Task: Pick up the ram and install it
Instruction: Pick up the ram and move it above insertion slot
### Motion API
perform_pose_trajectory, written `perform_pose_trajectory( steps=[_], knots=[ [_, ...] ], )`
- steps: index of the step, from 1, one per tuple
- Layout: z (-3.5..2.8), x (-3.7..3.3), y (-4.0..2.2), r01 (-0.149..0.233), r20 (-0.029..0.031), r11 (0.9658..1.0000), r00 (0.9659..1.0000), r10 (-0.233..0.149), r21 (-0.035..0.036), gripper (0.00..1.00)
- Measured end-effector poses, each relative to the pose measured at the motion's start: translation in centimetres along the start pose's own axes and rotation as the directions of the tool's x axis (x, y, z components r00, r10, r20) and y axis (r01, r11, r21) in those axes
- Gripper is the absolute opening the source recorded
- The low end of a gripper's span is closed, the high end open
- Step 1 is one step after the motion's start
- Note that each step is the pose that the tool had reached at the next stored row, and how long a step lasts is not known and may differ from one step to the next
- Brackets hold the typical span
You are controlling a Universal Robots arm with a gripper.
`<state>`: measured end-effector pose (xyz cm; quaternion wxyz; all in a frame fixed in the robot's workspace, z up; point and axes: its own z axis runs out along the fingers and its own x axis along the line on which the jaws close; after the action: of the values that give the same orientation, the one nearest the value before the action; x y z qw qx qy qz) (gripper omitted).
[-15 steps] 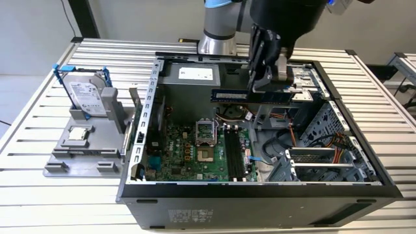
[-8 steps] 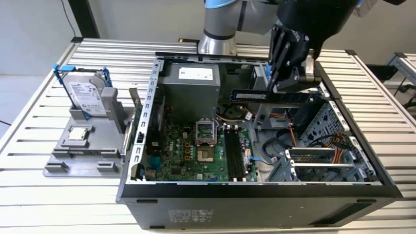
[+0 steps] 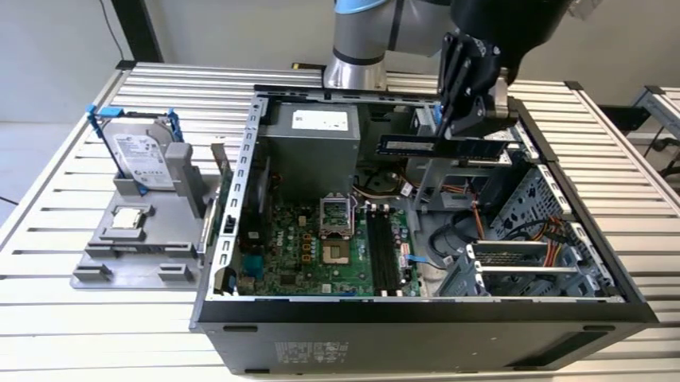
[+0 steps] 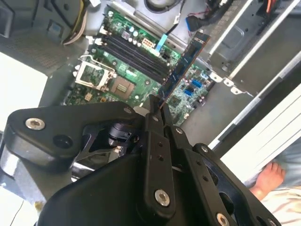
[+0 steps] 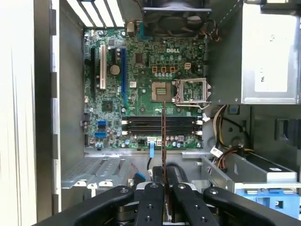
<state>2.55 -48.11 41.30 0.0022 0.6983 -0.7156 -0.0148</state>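
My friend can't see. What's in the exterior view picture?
The tool holds the ram level above an open computer case with a green motherboard inside. A hard drive stands in a grey holder on the exterior view's left.

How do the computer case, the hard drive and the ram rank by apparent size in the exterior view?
1. Computer case, by far largest.
2. Hard drive.
3. Ram, held in the claw: thinnest, though at least as long as the drive is tall.
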Motion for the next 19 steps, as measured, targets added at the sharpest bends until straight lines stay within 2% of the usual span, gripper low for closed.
perform_pose_trajectory(
  steps=[12, 14, 19],
  knots=[
    [0.22, -4.52, 0.11, 0.0, 0.0001, 1.0, 1.0, 0.0, 0.0, 0.0],
    [0.22, -4.87, 0.11, 0.0, -0.0002, 1.0, 1.0, 0.0, 0.0, 0.0],
    [0.23, -4.86, 0.12, 0.0, -0.0006, 1.0, 1.0, 0.0, 0.0, 0.0]
  ],
)
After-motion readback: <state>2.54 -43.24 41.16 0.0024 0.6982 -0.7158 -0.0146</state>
